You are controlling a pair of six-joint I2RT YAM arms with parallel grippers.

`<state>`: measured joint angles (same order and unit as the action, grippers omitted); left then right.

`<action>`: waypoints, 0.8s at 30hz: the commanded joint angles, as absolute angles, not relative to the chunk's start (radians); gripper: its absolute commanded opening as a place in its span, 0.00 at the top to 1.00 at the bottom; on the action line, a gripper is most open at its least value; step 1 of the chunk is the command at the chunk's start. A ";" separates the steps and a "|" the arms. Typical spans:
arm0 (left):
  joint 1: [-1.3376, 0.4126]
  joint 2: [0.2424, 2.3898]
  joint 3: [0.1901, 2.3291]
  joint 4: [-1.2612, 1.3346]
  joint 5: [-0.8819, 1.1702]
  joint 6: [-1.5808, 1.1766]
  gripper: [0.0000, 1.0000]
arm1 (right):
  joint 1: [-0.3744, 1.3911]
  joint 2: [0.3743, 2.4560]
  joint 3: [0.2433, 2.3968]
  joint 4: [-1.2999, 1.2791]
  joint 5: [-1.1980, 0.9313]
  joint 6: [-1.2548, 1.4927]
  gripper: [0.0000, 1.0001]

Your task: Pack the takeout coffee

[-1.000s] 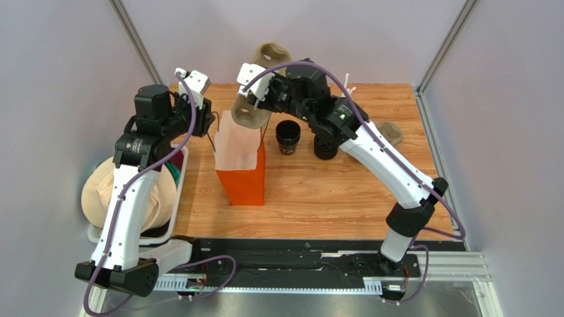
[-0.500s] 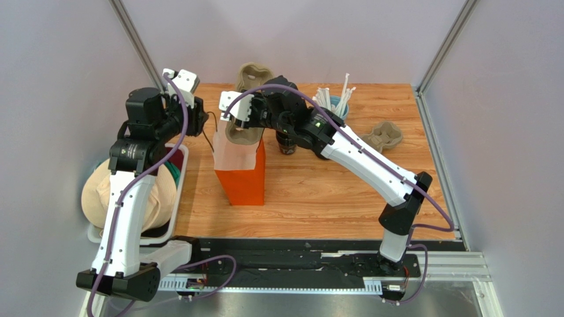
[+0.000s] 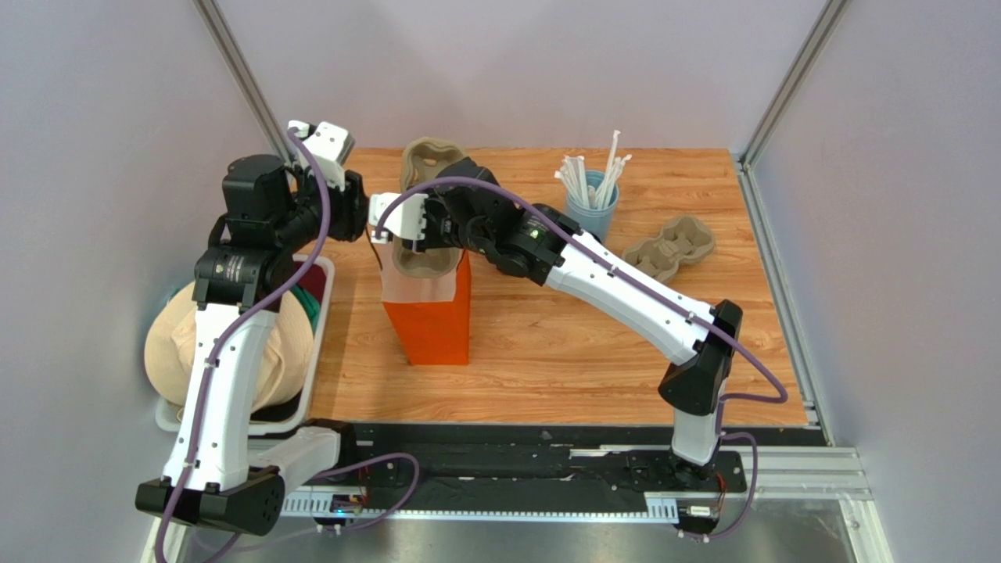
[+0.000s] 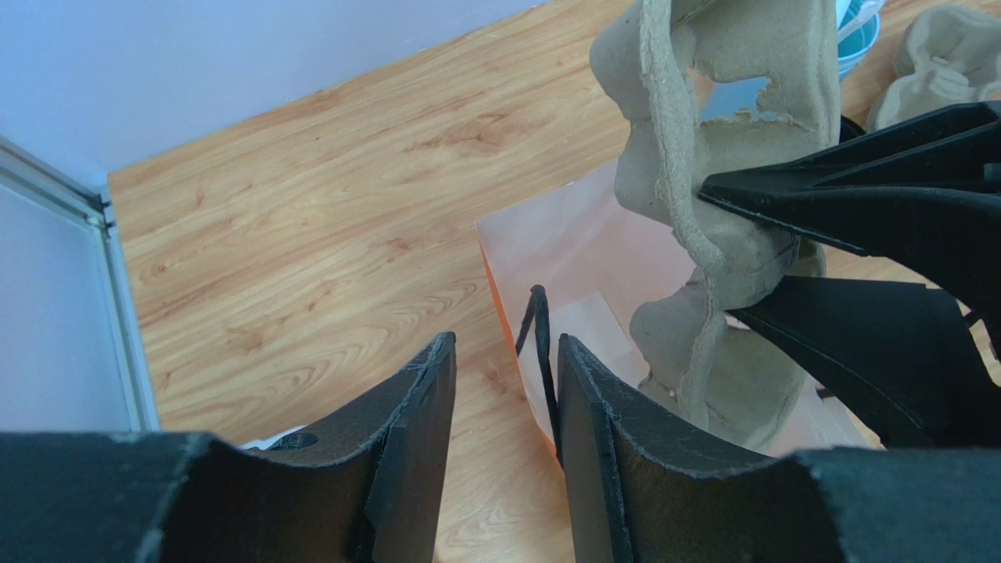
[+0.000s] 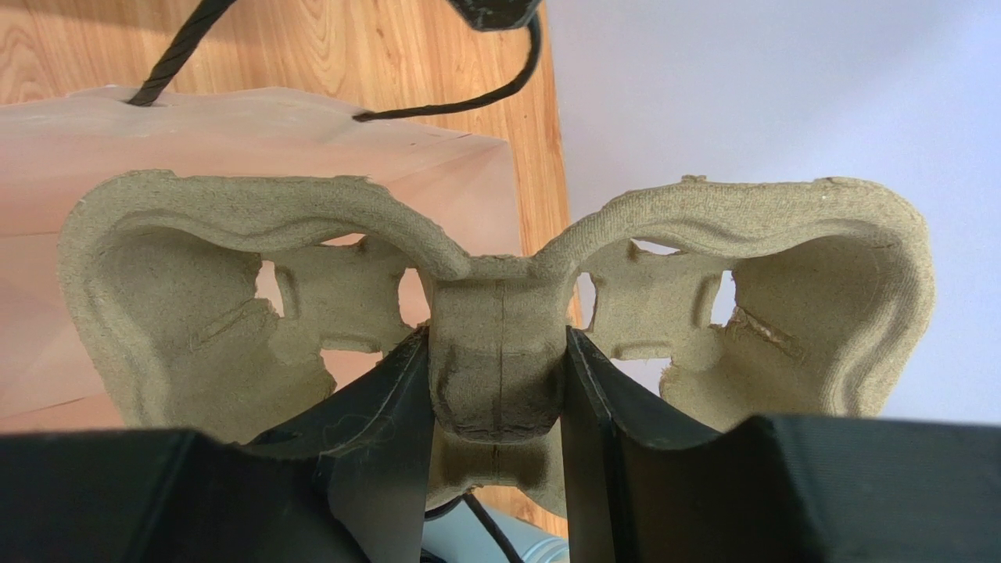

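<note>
My right gripper (image 3: 411,230) is shut on the middle bridge of a grey-brown moulded cardboard cup tray (image 3: 425,157) and holds it upright, its lower half inside the open top of the orange paper bag (image 3: 436,319). In the right wrist view the fingers (image 5: 388,411) pinch the tray (image 5: 188,305) above the bag's pale inside (image 5: 235,135). My left gripper (image 3: 357,218) is at the bag's left rim. In the left wrist view it is open (image 4: 499,364), with the bag's black handle cord (image 4: 538,340) between its fingers. The takeout coffee cup is hidden behind the right arm.
A pale blue cup of white straws (image 3: 591,209) stands at the back. A second cardboard tray (image 3: 672,246) lies to its right. A white bin (image 3: 320,307) holding a tan cloth bundle sits off the table's left edge.
The right arm has swung left and down, taking the tray from above the bag into its mouth. It now covers the dark cups. The left gripper stays at the bag's rim.
</note>
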<state>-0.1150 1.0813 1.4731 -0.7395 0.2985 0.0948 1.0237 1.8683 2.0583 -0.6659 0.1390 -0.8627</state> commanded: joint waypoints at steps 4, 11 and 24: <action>-0.109 1.078 1.465 -0.715 0.337 0.083 0.54 | 1.042 1.867 2.074 -0.781 0.107 -0.841 0.82; -0.109 1.074 1.453 -0.718 0.374 0.089 0.58 | 1.048 1.890 2.124 -0.908 0.032 -0.776 0.82; -0.109 1.075 1.450 -0.721 0.422 0.084 0.63 | 1.051 1.924 2.207 -1.046 -0.084 -0.640 0.82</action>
<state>-0.1150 1.0817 1.4551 -0.7383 0.3931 0.0940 1.0443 1.9175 2.1681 -1.0054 -0.0395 -0.7132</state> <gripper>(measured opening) 0.369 0.408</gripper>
